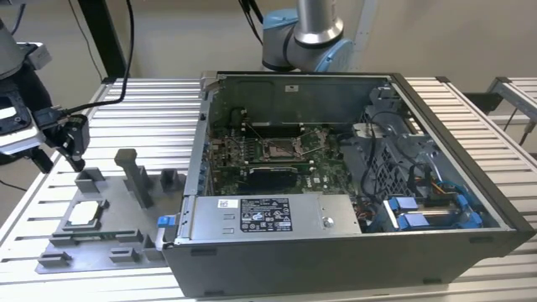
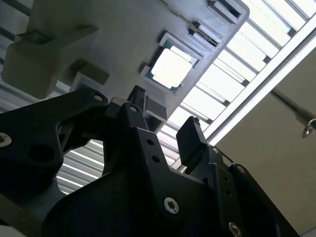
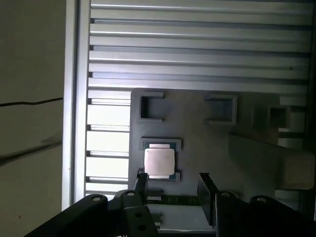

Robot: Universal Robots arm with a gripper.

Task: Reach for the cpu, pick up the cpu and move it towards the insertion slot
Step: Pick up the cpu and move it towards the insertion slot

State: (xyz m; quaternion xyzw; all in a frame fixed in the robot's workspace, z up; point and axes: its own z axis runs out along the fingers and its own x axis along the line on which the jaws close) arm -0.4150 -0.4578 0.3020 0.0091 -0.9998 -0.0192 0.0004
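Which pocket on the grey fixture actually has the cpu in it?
The square pocket closest to the claw in the first wrist view: the silvery cpu fills it. The bracket pockets farther off are empty.

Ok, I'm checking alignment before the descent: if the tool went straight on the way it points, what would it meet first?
Probably the grey fixture right beside the cpu, rather than the cpu itself; the open tool looks slightly off it, though depth is unclear.
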